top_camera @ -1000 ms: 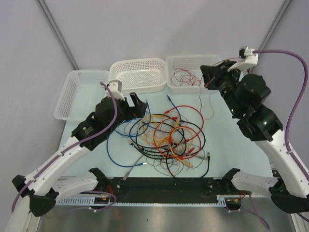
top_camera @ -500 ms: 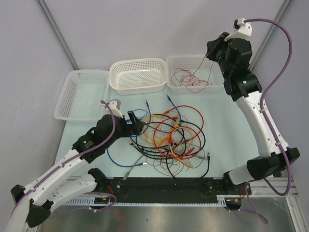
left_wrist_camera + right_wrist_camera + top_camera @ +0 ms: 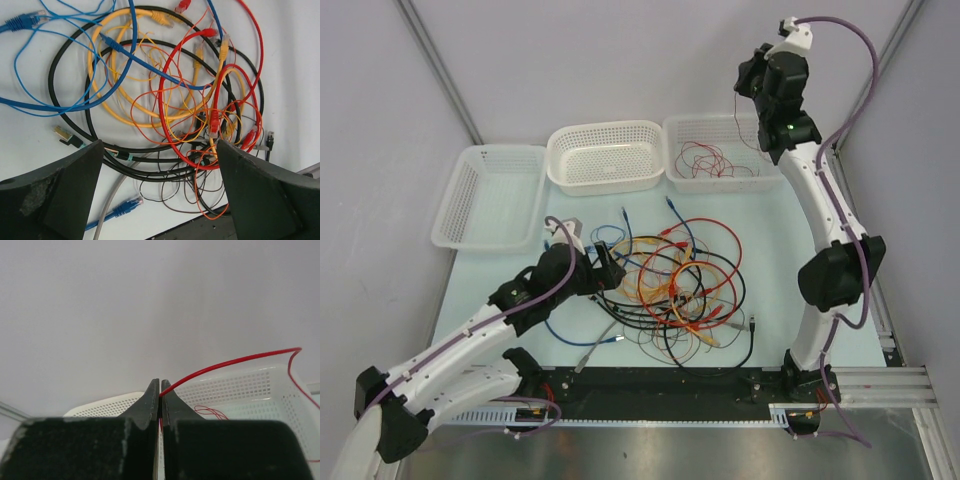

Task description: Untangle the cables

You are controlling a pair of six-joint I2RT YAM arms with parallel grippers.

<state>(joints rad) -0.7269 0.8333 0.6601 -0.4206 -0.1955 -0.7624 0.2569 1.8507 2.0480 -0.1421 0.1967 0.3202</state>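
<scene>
The cables (image 3: 670, 285) lie as a tangled heap of red, orange-yellow, blue, black and grey loops in the middle of the table. My left gripper (image 3: 605, 265) hangs open at the heap's left edge. In the left wrist view its gripper (image 3: 159, 146) straddles black cables and thin orange wire (image 3: 150, 165) without touching them. My right gripper (image 3: 748, 85) is raised high above the right basket (image 3: 700, 120), shut on a thin red wire (image 3: 230, 361). That wire trails down to red coils (image 3: 705, 158) lying in the basket.
Three white perforated baskets stand along the back: left (image 3: 490, 195), middle (image 3: 608, 155) and right. A loose blue plug (image 3: 120, 207) and a grey cable (image 3: 107, 200) lie near the black front rail (image 3: 660, 385). Grey walls close in behind and to both sides.
My right arm has swung back and slightly down, holding the thin red wire high above the right basket. My left gripper has moved down toward the heap, staying open.
</scene>
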